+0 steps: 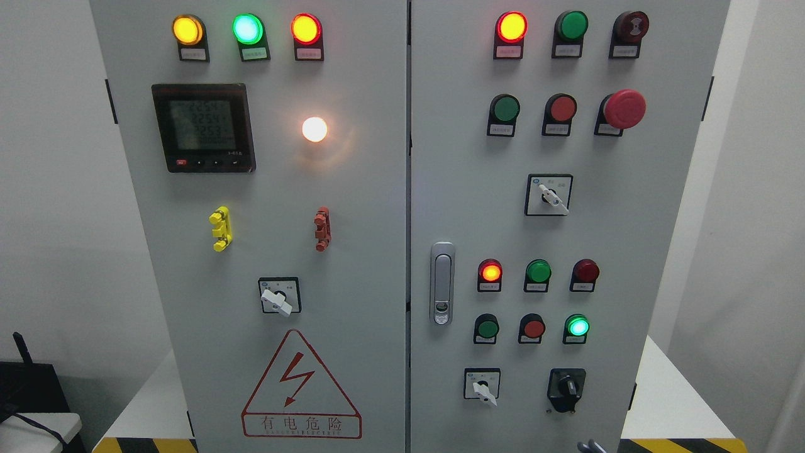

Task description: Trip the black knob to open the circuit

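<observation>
Matt grey painted metal cabinet (371, 207) is showing, glossy plastic black knob (567, 387) shining, chrome door handle (442, 283) gleaming smoothly.

The black knob (567, 388) sits low on the right door with bare panel on both sides; a white selector switch (482, 385) stands well to its left, indicator lights (576, 327) above.

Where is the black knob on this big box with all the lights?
Look at the grey cabinet's right door and go down to its bottom row. There sit two turn switches: the black knob is the right one, all black, while its neighbour, the white-handled switch, sits on a white plate.
</observation>
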Available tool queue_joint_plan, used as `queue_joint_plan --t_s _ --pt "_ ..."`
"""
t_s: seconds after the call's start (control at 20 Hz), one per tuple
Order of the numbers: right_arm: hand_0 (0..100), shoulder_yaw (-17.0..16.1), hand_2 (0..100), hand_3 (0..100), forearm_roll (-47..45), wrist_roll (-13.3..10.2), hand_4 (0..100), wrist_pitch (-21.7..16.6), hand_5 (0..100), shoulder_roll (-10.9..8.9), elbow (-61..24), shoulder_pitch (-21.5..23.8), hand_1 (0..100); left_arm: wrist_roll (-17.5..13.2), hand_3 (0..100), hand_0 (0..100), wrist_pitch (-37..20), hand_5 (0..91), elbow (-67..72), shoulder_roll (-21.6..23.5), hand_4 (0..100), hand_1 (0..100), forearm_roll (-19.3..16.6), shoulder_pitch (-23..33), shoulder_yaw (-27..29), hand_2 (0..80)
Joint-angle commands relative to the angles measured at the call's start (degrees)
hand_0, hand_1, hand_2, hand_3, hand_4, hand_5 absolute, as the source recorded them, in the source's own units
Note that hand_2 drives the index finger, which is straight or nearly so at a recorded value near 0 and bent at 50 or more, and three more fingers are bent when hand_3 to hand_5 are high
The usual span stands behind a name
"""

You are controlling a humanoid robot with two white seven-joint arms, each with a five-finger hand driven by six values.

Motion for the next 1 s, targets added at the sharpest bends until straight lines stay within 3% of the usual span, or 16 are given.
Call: queue_joint_plan --t_s 0.0,0.35,0.95 --pt "0 1.5 0 4 0.2 0.2 8 0.0 16 -3.55 -4.5 4.0 10 0.0 0 12 0.0 0.0 0.0 0.0 0 39 -1.8 -0.4 0.0 0.0" --pt "0 2.3 0 6 -2.6 0.3 11 -0.4 17 -3.73 -6.2 7.4 8 0.0 0 12 0.0 0.0 0.0 0.0 0 39 -1.9 -0.4 0.0 0.0" --pt "0 2.2 0 11 -3.0 0.3 14 -0.3 18 -4.52 -5.8 7.1 15 0.0 0 12 0.0 0.0 0.0 0.0 0 39 -1.8 -0.4 0.0 0.0"
